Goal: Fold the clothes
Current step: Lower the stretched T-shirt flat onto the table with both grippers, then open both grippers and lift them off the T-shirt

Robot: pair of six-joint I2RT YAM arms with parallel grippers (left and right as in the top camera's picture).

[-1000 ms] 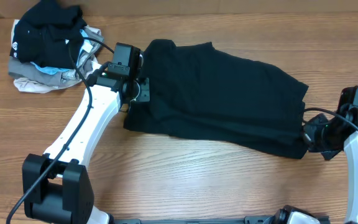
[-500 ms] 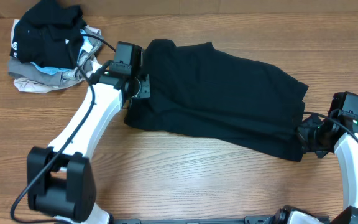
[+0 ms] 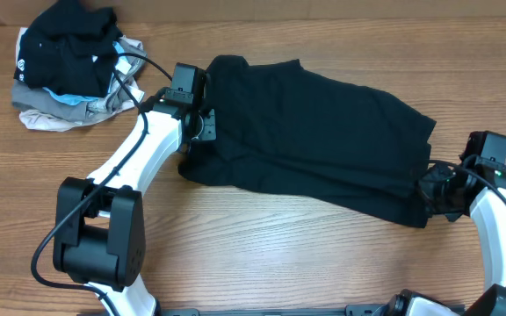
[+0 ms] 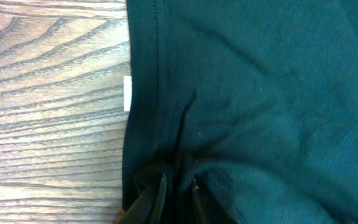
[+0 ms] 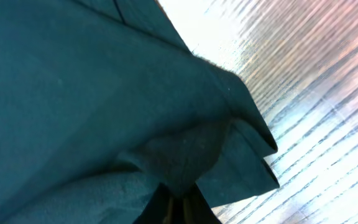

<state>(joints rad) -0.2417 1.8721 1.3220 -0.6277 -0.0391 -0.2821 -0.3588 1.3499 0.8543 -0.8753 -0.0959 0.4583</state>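
A black garment [image 3: 314, 132] lies spread across the middle of the wooden table, slanting from upper left to lower right. My left gripper [image 3: 193, 132] is slightly open at its left edge; in the left wrist view the fingers [image 4: 178, 186] are at a fold of the dark fabric [image 4: 253, 93] by the hem. My right gripper [image 3: 430, 186] is shut on the garment's lower right corner; in the right wrist view the fingertips [image 5: 178, 202] clamp a bunched fold of the cloth [image 5: 73, 87].
A pile of other clothes [image 3: 68, 61], black, grey and white, sits at the table's far left back. Bare wooden table [image 3: 262, 246] lies in front of the garment. A small white tag [image 4: 127, 93] sticks out at the hem.
My left gripper has come down slightly at the garment's left edge. My right gripper has moved slightly left, still closed on the lower right corner.
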